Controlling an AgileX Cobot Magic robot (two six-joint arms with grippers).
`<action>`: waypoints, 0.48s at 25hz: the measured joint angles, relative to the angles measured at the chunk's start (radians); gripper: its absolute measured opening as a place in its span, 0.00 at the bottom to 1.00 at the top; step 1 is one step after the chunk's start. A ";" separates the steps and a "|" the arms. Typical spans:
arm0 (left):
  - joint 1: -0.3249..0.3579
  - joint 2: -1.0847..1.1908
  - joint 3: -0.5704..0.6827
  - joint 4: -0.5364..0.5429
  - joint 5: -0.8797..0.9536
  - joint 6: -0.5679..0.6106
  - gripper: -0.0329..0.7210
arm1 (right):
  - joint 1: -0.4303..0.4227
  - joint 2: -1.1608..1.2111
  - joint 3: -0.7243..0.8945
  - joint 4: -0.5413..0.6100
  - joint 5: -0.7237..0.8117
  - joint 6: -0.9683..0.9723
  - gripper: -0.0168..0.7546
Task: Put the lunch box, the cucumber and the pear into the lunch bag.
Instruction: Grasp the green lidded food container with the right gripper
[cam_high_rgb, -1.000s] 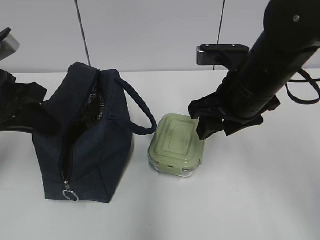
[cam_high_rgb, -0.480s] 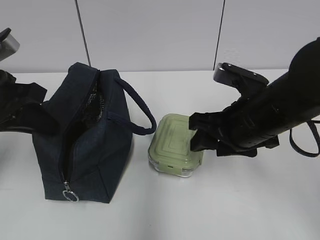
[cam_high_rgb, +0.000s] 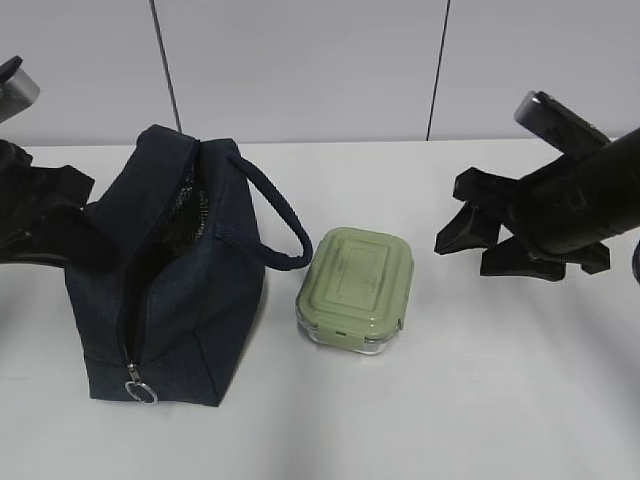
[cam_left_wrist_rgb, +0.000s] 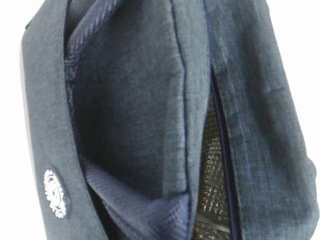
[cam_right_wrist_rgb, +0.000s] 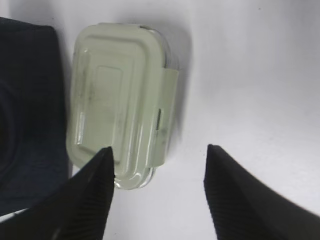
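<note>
Right tool (cam_high_rgb: 478, 245): raised above the worktop (cam_high_rgb: 480, 400), fingers spread apart, nothing between them. In the right wrist view, same tool (cam_right_wrist_rgb: 157, 172) with both dark ribbed fingers (cam_right_wrist_rgb: 95, 185) apart over bare white surface.

Lunch box (cam_high_rgb: 356, 288): resting flat on the worktop, lid on, to the left of and below the right tool in the exterior view, clear of it. In the right wrist view, lunch box (cam_right_wrist_rgb: 120, 100) just ahead of the left-hand finger, the finger's tip overlapping the lid's near corner in the picture; contact not discernible.

Lunch bag (cam_high_rgb: 165, 290): standing upright on the worktop, just beside the lunch box on the side away from the right tool; zipper open along the top, mesh lining visible inside, ring pull (cam_high_rgb: 138, 387) hanging at the near end, loop handle (cam_high_rgb: 275, 215) arching toward the lunch box.

Left tool: at the far side of the lunch bag, black arm (cam_high_rgb: 35, 215) against the fabric; fingers not visible, state not discernible. Left wrist view filled by lunch bag (cam_left_wrist_rgb: 135, 115) fabric and open seam.

Cucumber and pear: not seen in any view.
</note>
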 joint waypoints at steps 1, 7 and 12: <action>0.000 0.000 0.000 0.000 0.000 0.000 0.04 | -0.027 0.008 0.000 0.079 0.040 -0.102 0.60; 0.000 0.000 0.000 0.000 0.000 0.000 0.04 | -0.111 0.114 -0.002 0.356 0.292 -0.429 0.60; 0.000 0.000 0.000 0.000 0.003 0.000 0.04 | -0.111 0.162 -0.002 0.373 0.325 -0.517 0.60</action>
